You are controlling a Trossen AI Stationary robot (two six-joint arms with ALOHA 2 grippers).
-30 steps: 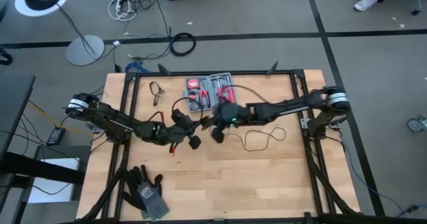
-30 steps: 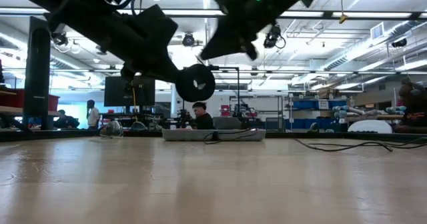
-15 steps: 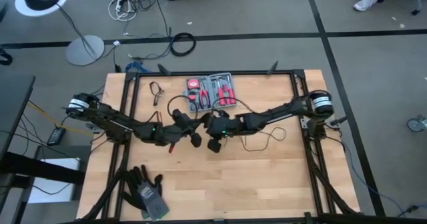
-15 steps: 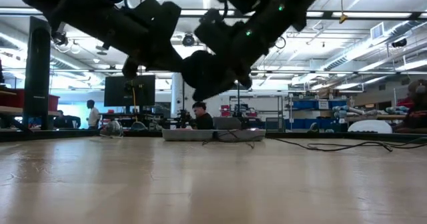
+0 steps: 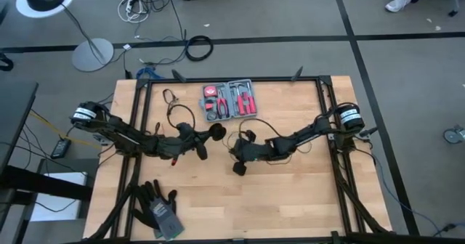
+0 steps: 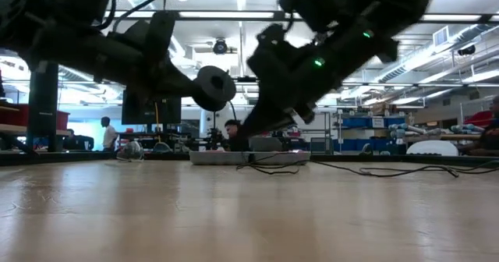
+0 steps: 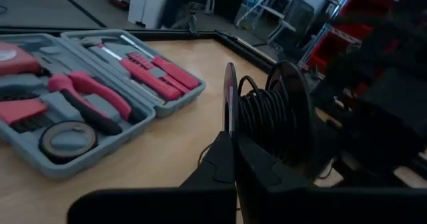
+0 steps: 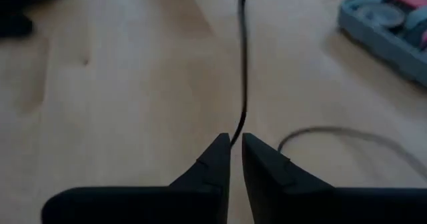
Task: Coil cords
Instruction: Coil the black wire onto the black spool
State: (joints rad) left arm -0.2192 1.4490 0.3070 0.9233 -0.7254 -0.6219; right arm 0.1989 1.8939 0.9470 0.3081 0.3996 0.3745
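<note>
The table (image 5: 218,200) carries most of the evidence: a wooden top with the 2 arms meeting near its middle, a red tool kit (image 5: 229,100) open at the far edge and a pair of gloves (image 5: 158,209) at the near left corner, neither involved. The left gripper (image 5: 207,136) is raised above the table just in front of the tool kit, its fingers pressed together on the rim of a round black disc (image 7: 283,114); the left wrist view shows several turns of the thin black wire (image 7: 263,114) already wound around that disc like a spool. The right gripper (image 5: 240,164) sits lower, near the table centre, its fingers nipped on a single strand of the wire (image 8: 241,64), which runs forward from the tips. A loose run of wire (image 5: 294,144) lies in loops on the wood beside the right arm. Judgement: coiling is under way but incomplete; part of the cord is wound on, and the slack on the table remains to be taken up.
</note>
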